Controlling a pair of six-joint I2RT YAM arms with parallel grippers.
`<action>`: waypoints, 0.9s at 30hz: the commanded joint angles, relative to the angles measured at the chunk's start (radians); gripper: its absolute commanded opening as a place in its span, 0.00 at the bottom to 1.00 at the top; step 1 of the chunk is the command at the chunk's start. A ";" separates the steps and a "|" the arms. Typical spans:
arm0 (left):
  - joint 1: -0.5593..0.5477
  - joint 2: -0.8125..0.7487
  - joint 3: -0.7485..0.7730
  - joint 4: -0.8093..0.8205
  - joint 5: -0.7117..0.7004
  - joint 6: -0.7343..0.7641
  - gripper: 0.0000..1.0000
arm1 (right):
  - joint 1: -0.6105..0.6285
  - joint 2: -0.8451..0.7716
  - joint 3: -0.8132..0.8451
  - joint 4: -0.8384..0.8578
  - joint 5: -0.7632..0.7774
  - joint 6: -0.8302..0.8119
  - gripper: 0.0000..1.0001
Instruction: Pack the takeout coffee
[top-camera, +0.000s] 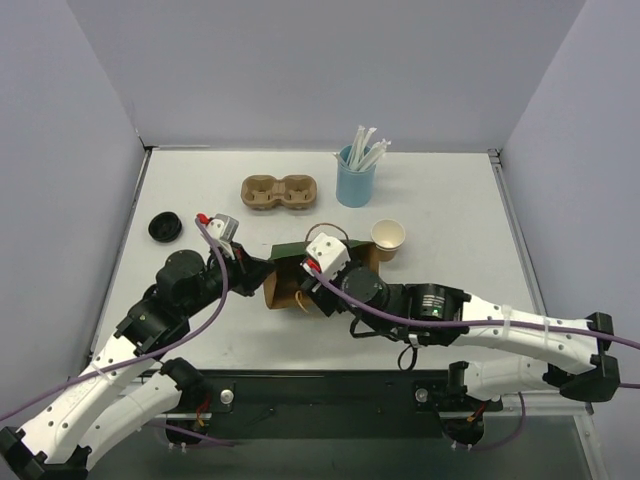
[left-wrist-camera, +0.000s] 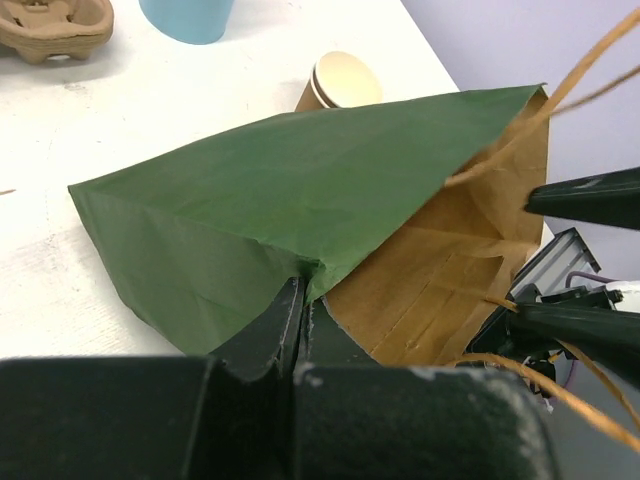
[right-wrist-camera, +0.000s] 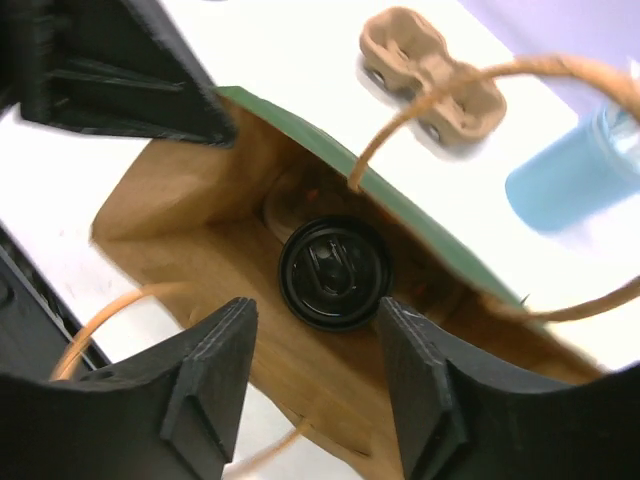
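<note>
Top external: the paper bag (top-camera: 282, 292), green outside and brown inside, is seen standing upright on the counter (top-camera: 450, 200), with the left fingers (top-camera: 262, 270) at one side of its mouth and the right fingers (top-camera: 302, 282) at the other. A stack of paper cups is recorded upright on the counter, outside the bag, beyond and to the right of the right fingers. The state of either pair cannot be told from this view. Left wrist: the left fingers (left-wrist-camera: 290, 320) are noted pressed together, clamped on the edge of the bag's mouth. The stack of paper cups is seen beyond the bag, well apart from them. Right wrist: the right fingers (right-wrist-camera: 215, 380) are held apart at the bag's open mouth, gripping nothing. The takeout coffee's round black lid (right-wrist-camera: 335, 272) is observed deeper inside the bag, ahead of the gap between them.
</note>
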 joint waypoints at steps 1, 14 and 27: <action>0.000 -0.011 0.031 0.013 0.031 0.009 0.00 | -0.011 -0.088 0.004 0.044 -0.172 -0.329 0.50; 0.000 -0.028 -0.035 0.128 0.084 0.012 0.00 | -0.183 0.001 0.090 -0.180 -0.455 -0.547 0.42; 0.000 -0.054 -0.069 0.183 0.107 0.021 0.00 | -0.184 0.010 0.018 -0.189 -0.513 -0.646 0.50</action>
